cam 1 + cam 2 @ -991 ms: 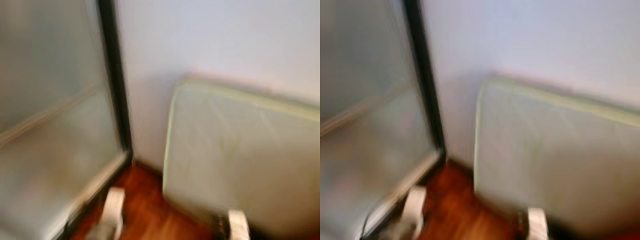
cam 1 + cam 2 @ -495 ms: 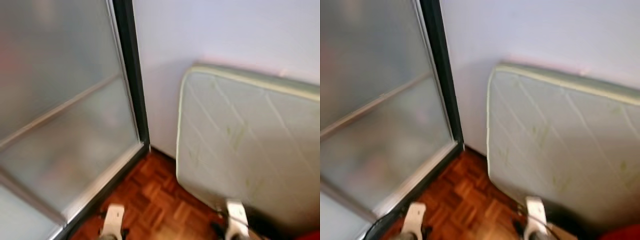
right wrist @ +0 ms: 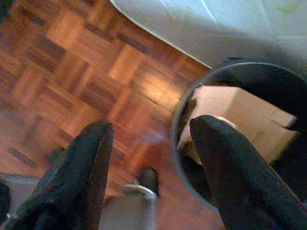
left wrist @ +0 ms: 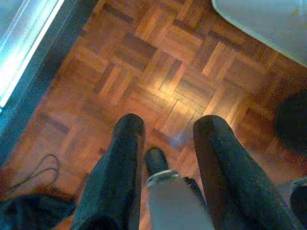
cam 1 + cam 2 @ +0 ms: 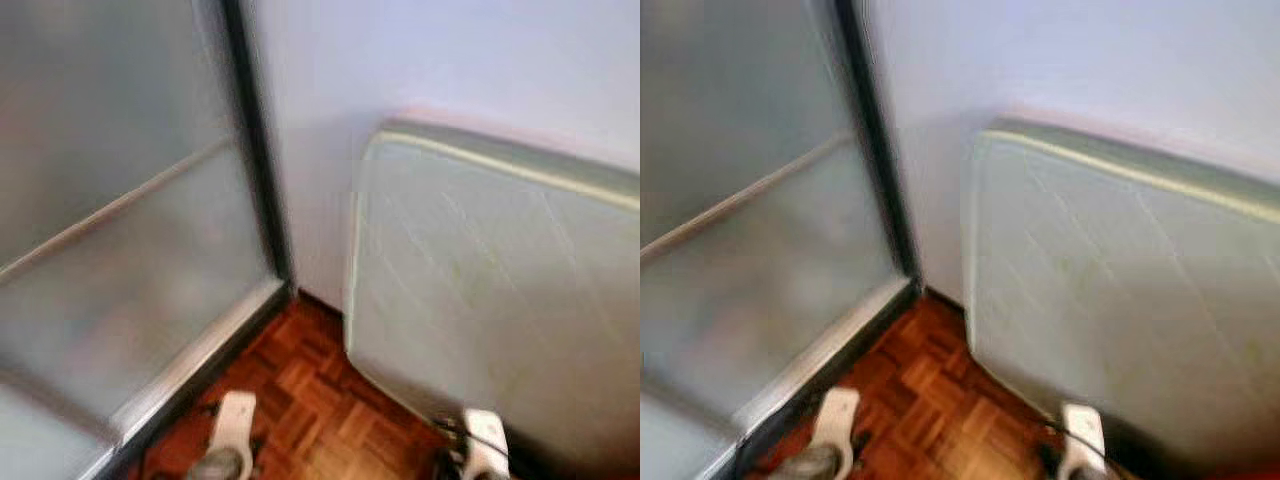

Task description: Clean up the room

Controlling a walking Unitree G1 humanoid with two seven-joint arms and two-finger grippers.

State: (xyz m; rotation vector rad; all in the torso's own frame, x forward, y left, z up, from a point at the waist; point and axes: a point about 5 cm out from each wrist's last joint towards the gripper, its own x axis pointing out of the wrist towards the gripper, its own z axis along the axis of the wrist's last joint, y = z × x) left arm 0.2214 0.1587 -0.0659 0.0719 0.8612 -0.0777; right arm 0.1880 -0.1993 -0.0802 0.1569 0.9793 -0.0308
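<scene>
My left gripper (image 4: 170, 123) hangs open over bare parquet floor (image 4: 158, 62), with nothing between its black fingers (image 4: 125, 158). My right gripper (image 3: 152, 127) is also open and empty, low above the floor. One of its fingers (image 3: 225, 158) is over the rim of a round black bin (image 3: 192, 96). A brown cardboard box (image 3: 230, 108) lies inside the bin. A pale quilted mattress (image 5: 500, 310) leans on its side against the white wall (image 5: 420, 60), to my right.
A frosted glass sliding door (image 5: 110, 240) with a dark frame (image 5: 258, 160) closes off the left side. Its track (image 4: 29, 48) runs along the floor, and a dark cable (image 4: 38, 170) lies near it. Parquet (image 5: 320, 390) shows in the corner between door and mattress.
The head camera has swung a little and the picture is blurred again. The door, mattress and floor keep their places relative to each other.
</scene>
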